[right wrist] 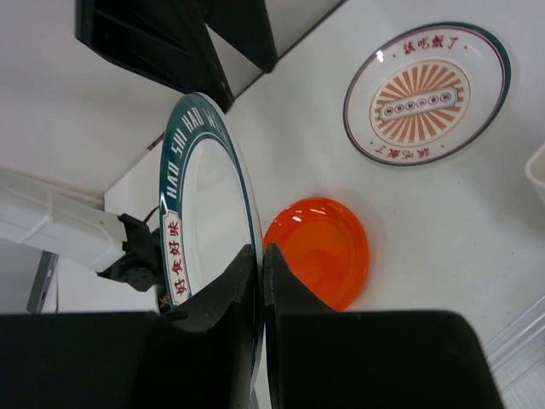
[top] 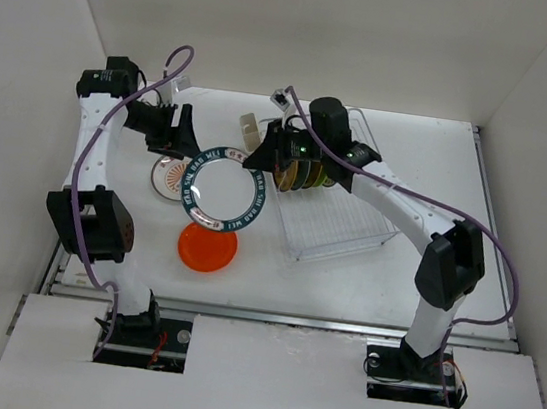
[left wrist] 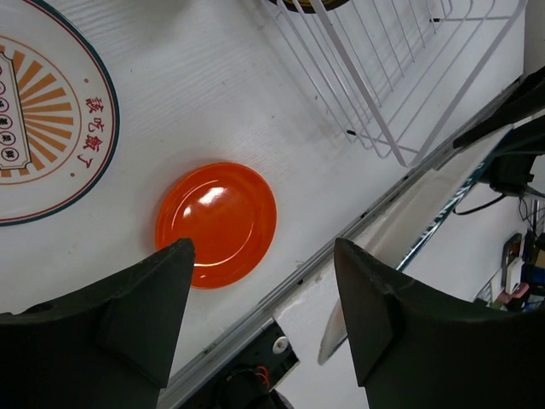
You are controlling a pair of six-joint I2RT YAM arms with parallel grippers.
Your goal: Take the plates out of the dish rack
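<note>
Two grippers: left gripper (left wrist: 262,256) spread, right gripper (right wrist: 260,256) pinching.
left gripper: fingers wide apart, nothing between them, poised above the table (top: 363,287).
sunburst plate (right wrist: 426,92): flat on the table just under the left gripper, partly covered in the top view by the held plate.
orange-red plate (left wrist: 217,223): flat on the table, nearer the bases than the left gripper, apart from the sunburst plate.
teal-rimmed plate (right wrist: 209,213): off the table, between the two grippers.
right gripper: fingers pressed onto the teal-rimmed plate's rim.
racked plates (top: 303,171): upright in the dish rack (top: 351,225), just under and to the right of the right gripper's fingers.
</note>
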